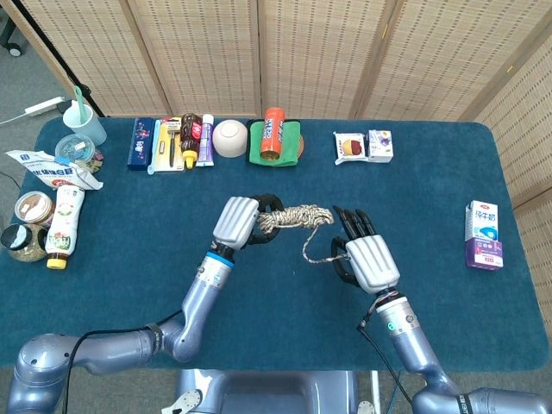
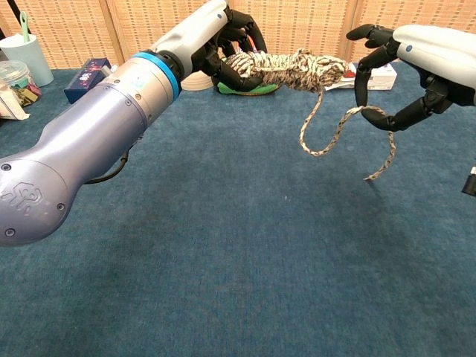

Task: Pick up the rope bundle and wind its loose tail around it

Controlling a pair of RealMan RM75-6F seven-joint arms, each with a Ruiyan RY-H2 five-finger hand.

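My left hand grips the left end of the rope bundle and holds it level above the blue table. The bundle is a speckled beige and dark cord wound into a thick roll. Its loose tail drops from the roll's right end, loops down, then rises to my right hand. That hand pinches the tail between thumb and a curled finger, just right of the bundle. The tail's short free end dangles below the pinch.
Along the far edge stand a blue box, a brown bottle, a white bowl, an orange can on a green cloth, and two small boxes. Jars and a bottle crowd the left; a carton stands right.
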